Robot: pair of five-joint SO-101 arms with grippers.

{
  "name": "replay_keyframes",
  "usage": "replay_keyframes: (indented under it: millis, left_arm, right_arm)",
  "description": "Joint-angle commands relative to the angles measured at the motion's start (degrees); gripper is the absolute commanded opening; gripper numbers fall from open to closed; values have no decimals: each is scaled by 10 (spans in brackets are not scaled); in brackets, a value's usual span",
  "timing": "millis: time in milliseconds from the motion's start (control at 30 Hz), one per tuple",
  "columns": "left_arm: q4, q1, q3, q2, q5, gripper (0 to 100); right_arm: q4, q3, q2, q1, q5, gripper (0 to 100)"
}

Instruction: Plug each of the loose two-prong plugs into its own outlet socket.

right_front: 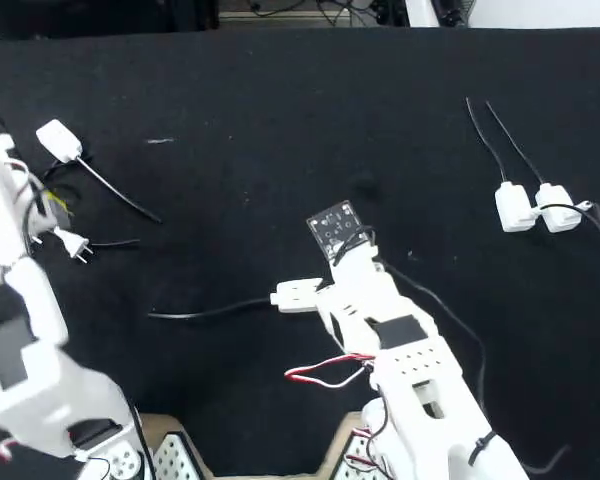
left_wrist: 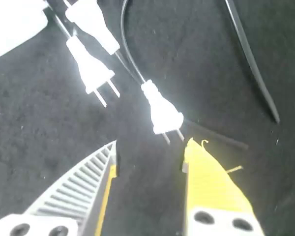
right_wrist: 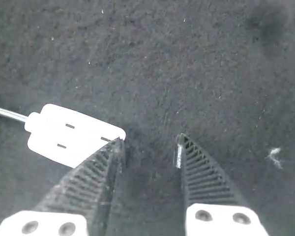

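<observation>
The left hand hangs low over the black desk with its jaws partly open and nothing between them. A white two-prong plug lies just ahead of the gap, its prongs pointing back toward the hand and close to the yellow finger. A second plug lies beside it, prongs the same way, and a white socket block sits farther off.

The right hand is likewise open and empty near the middle of the desk. One ribbed finger tip sits at the edge of a flat white outlet socket, whose slots face up; whether it touches cannot be told. The socket's black cord trails off toward the left arm's side.

The plugs look light, hard and smooth, so they will probably skid on the cloth if nudged. Their thin cords look springy enough to twist a plug in a loose grip. The best hold is likely across the moulded body behind the prongs, leaving the metal clear. The socket looks just as light and would likely need pinning across its flat sides while a plug is pushed in.
</observation>
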State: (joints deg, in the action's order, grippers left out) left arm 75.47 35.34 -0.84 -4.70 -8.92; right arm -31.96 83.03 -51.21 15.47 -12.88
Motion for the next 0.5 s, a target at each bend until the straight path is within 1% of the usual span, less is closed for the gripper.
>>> replay_keyframes:
  millis: [0, 100, 233, 367, 467]
  left_arm:
    - [16, 0, 179, -118, 55, 224]
    - [17, 0, 245, -203, 80, 224]
    - [18, -9, 296, -295, 100, 224]
    - [47, -31, 339, -357, 101, 224]
    - [53, -43, 364, -391, 109, 222]
  right_arm:
    - [22, -1, -11, 1, 1, 167]
    - [22, 0, -11, 1, 1, 167]
    - [22, 0, -11, 1, 1, 167]
    - [22, 0, -11, 1, 1, 167]
    - [22, 0, -11, 1, 1, 167]
